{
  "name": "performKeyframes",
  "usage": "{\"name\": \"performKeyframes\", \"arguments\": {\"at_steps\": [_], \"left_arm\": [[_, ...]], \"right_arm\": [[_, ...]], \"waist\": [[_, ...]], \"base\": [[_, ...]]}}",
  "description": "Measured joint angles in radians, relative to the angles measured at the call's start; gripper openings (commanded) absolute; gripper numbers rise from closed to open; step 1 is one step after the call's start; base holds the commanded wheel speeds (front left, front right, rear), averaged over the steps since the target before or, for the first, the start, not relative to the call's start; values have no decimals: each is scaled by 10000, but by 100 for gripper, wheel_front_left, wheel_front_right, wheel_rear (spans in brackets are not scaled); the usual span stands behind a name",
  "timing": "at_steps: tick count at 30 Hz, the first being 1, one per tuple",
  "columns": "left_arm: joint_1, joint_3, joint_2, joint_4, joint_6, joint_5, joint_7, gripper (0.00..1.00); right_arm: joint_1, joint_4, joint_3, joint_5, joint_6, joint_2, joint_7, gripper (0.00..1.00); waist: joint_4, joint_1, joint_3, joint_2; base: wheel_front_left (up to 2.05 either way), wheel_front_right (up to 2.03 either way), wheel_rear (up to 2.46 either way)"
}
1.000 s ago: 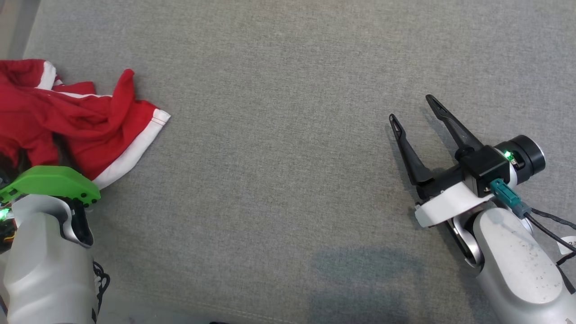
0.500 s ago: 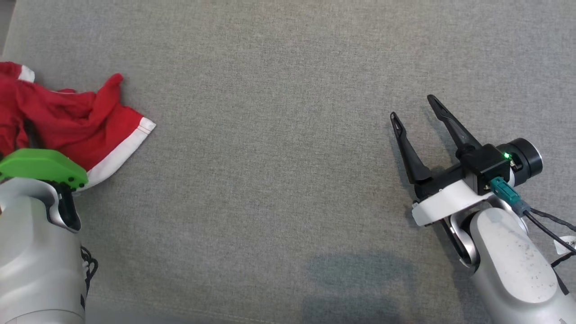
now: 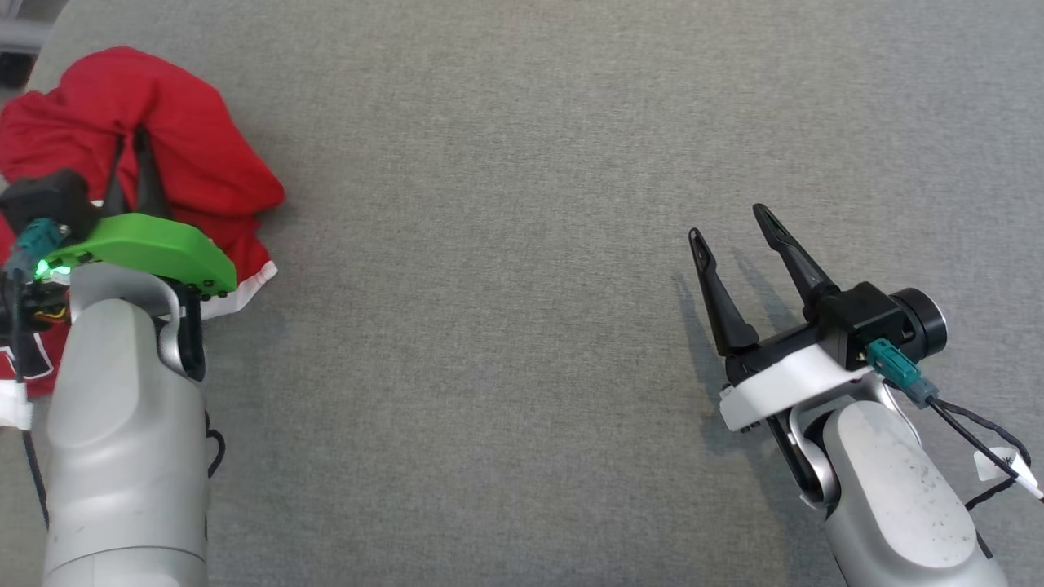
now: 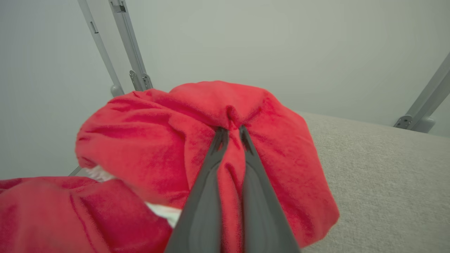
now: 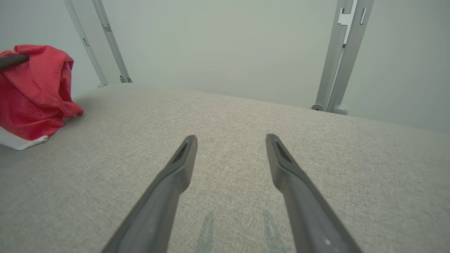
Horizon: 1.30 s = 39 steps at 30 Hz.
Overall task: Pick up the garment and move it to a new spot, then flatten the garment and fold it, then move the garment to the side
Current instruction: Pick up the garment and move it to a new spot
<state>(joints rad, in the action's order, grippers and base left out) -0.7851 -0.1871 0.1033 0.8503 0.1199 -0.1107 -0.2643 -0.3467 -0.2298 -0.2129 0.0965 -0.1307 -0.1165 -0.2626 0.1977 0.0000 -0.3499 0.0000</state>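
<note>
On woven grey surface [image 3: 506,244], left end effector [image 4: 232,131] pinching bunched red garment [image 4: 147,140] — right end effector [image 3: 728,222] spread

The left fingers [image 4: 211,182] end inside a pinched fold of the garment [image 4: 140,140], so their tips are buried in red cloth. The cloth below and left of them is blurred and cut by the picture's edge. From the head camera, the green wrist cover [image 3: 147,253] hides the fingers' bases, and the forearm [image 3: 122,424] covers the garment beside them. A white mark [image 3: 16,359] on the cloth there is unreadable.
</note>
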Motion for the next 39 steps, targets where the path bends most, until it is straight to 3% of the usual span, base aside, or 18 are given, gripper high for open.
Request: {"name": "performKeyframes", "arguments": {"at_steps": [11, 21, 29, 34, 35, 36, 39], "left_arm": [[634, 2311, -502, -583, 79, -150, 0, 0], [1340, 6015, -539, -1413, 84, -2316, 0, 0], [1918, 8489, -558, -2368, -477, -4034, 2, 0], [2096, 8937, -556, -2656, -965, -4360, 0, 0], [2142, 8936, -560, -2694, -1078, -4332, 0, 77], [2198, 8891, -564, -2727, -1170, -4324, 0, 100], [2429, 8452, -562, -2894, -1448, -4238, 0, 100]], "right_arm": [[278, -29, 385, 105, 0, 397, 0, 100], [489, -94, 591, 217, 0, 581, 0, 100], [697, -115, 606, 249, 0, 635, 0, 100], [762, -119, 688, 238, 0, 642, 0, 100], [762, -119, 700, 238, 0, 642, 0, 100], [762, -119, 709, 238, 0, 642, 0, 100], [762, -117, 723, 219, 0, 650, 0, 100]], "waist": [[-1433, 0, 409, 0], [-2932, 0, 666, 0], [-3912, 0, 969, 0], [-4014, 0, 1168, 1], [-3991, 0, 1183, 0], [-3955, 0, 1194, 0], [-3828, 0, 1242, 0]], "base": [[0, 0, 0], [0, 0, 0], [0, 0, 0], [0, 0, 0], [0, 0, 0], [0, 0, 0], [0, 0, 0]]}}
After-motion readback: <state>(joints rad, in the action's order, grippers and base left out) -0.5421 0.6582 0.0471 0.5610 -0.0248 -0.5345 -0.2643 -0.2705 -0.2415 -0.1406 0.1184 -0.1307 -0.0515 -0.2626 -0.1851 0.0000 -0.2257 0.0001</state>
